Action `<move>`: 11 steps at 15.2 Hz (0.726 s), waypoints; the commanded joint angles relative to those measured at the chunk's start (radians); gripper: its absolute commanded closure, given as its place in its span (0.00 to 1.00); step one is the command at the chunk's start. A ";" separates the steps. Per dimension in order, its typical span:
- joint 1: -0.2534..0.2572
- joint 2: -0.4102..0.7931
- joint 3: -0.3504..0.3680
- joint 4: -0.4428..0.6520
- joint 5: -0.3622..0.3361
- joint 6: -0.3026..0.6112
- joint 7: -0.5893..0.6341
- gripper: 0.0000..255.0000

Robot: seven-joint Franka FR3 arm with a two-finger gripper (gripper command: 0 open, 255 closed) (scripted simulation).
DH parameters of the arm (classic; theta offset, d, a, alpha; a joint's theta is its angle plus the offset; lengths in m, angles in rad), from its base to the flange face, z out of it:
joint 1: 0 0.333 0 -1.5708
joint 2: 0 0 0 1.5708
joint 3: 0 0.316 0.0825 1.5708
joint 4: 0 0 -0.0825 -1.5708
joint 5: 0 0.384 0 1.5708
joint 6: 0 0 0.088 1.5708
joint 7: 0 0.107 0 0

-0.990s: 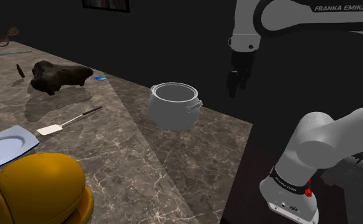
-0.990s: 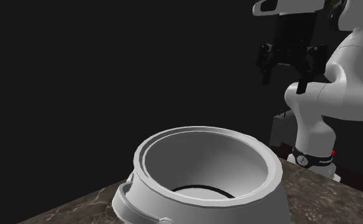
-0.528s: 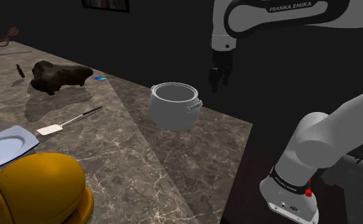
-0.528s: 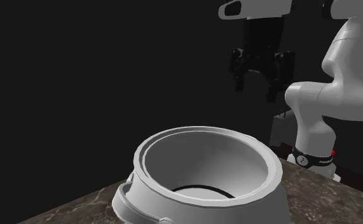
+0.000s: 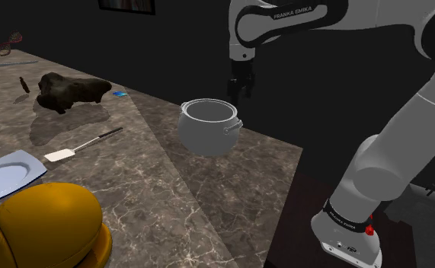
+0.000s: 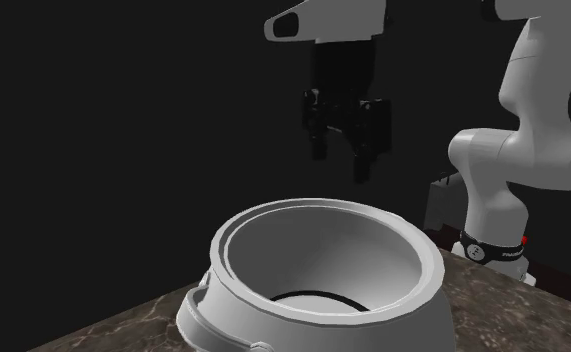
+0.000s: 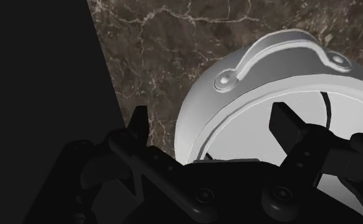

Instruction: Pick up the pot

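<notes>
The dark marble counter (image 5: 208,205) carries a yellow dome-shaped object (image 5: 44,224) at the shoulder view's lower left, then a pale plate (image 5: 6,175) and a dark brown lump (image 5: 71,91). The grey pot (image 5: 209,126) stands upright near the counter's right edge, well apart from them, and a spatula (image 5: 82,146) lies between. The gripper (image 5: 241,87) hangs above the pot's rim, its fingers apart and touching nothing.

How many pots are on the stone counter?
1: the grey pot stands near the edge of the counter, below the open gripper. I see no other pot.
</notes>
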 commanded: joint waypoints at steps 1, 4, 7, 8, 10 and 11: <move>-0.005 0.086 -0.004 0.083 -0.006 0.002 -0.009 0.00; -0.009 0.209 -0.009 0.209 -0.012 -0.003 -0.021 0.00; -0.012 0.307 -0.012 0.318 -0.016 -0.016 -0.030 0.00; -0.012 0.308 -0.012 0.306 -0.016 -0.003 -0.029 0.00; -0.013 0.310 -0.012 0.283 -0.017 0.023 -0.026 0.00; -0.013 0.312 -0.012 0.271 -0.017 0.036 -0.025 0.00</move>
